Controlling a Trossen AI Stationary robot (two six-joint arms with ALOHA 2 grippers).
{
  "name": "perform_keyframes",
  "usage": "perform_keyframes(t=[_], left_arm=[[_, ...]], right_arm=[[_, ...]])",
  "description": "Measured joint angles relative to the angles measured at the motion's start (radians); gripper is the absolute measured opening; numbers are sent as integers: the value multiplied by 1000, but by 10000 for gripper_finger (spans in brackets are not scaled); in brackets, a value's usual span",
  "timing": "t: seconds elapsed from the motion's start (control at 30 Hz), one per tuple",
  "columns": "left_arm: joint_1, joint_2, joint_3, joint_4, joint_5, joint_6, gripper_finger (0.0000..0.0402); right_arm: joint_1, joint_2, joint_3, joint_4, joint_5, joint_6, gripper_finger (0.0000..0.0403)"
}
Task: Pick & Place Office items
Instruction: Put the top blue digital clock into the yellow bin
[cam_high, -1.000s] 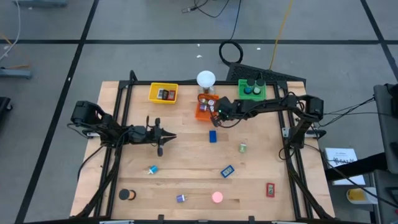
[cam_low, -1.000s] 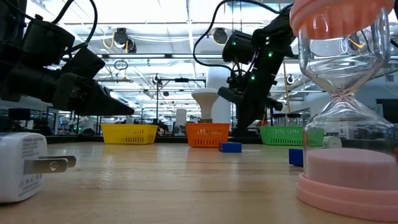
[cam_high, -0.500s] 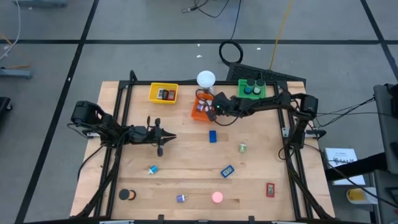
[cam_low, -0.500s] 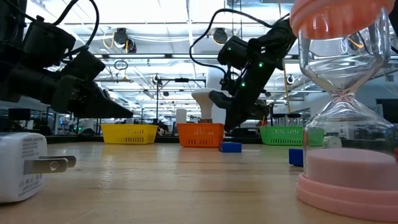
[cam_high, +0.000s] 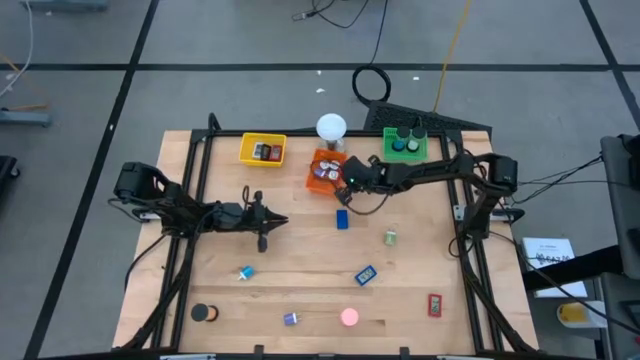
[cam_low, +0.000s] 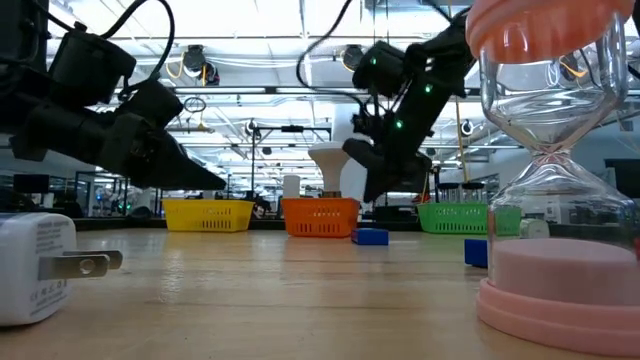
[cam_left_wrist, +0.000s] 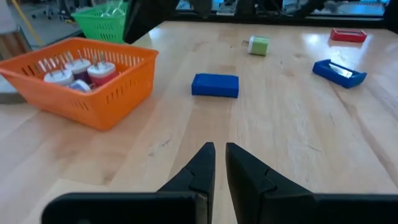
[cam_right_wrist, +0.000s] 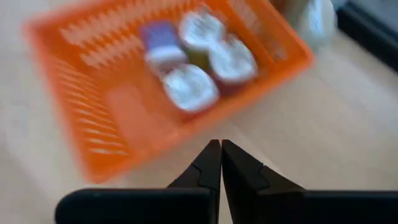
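Note:
The orange tray (cam_high: 322, 172) at the table's far middle holds several small round pieces (cam_right_wrist: 199, 62). My right gripper (cam_high: 346, 182) is shut just to the right of it, pointing slantwise down, with its tips (cam_right_wrist: 215, 147) by the tray's wall. My left gripper (cam_high: 272, 222) hovers shut and holds nothing at the table's left middle, pointing toward a blue block (cam_left_wrist: 215, 85) that lies flat on the wood. More office items lie loose: a green clip (cam_high: 390, 237), a blue piece (cam_high: 366, 274), a red piece (cam_high: 434, 304), a black roll (cam_high: 203, 313). My right gripper's shut fingertips stand close against the orange tray's near wall (cam_right_wrist: 186, 134), coming from the table's right and slanting down. Whether they touch the wall, I cannot tell.
A yellow tray (cam_high: 263, 150) and a green tray (cam_high: 405, 145) flank the orange one, with a white globe lamp (cam_high: 331, 127) behind it. A pink-based hourglass (cam_low: 555, 200) and a white plug (cam_low: 35, 265) stand near the front edge. Bare wood lies mid-table.
My right gripper has gone a little toward the table's left and rolled about its own line, staying shut. The orange tray has slid a short way toward the table's left edge and turned slightly.

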Motion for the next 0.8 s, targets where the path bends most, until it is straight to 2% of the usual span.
perform_keyframes(t=[0.3,0.53,0.8], left_arm=[[0,0,2,19,0,-3,42],[-21,0,2,16,1,7,42],[-111,0,2,7,1,0,42]], right_arm=[[176,-63,-115,137,103,-60,6],[286,-83,-195,316,106,-3,6],[413,-145,-240,307,240,102,6]])
